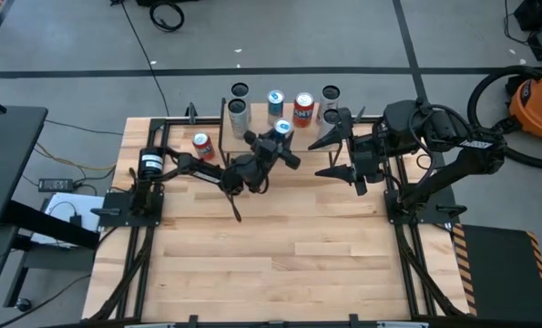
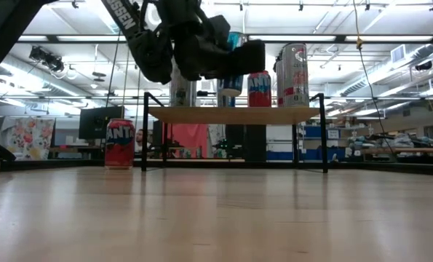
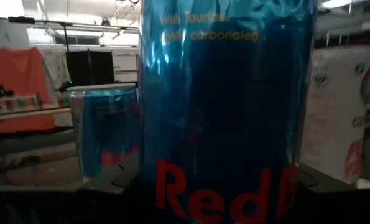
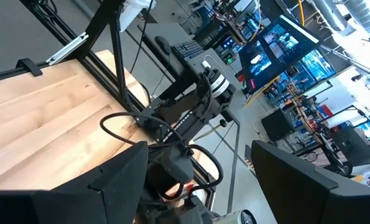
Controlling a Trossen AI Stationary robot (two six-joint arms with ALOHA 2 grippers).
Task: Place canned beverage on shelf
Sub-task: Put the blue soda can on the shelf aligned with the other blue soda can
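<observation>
Tool duty at this moment falls to the left tool [image 1: 283,138], whose fingers are closed around a blue canned beverage [image 3: 225,112]; the can is held upright, its long axis vertical, and is seen filling the left wrist view. The can is carried above the level of the shelf [image 2: 234,114], at the shelf's near edge toward its left half, so the board lies just ahead of and below the can's base. Several cans are already stood on the shelf: a red one [image 2: 259,89], a tall silver one [image 2: 295,74] and others partly hidden behind the arm. A red can [image 2: 119,144] is left on the tabletop [image 2: 216,218] beside the shelf's left legs. The left arm is judged the nearer one for the placing. The right tool [image 1: 336,157] is held with its fingers wide and empty, just off the shelf's right end.
</observation>
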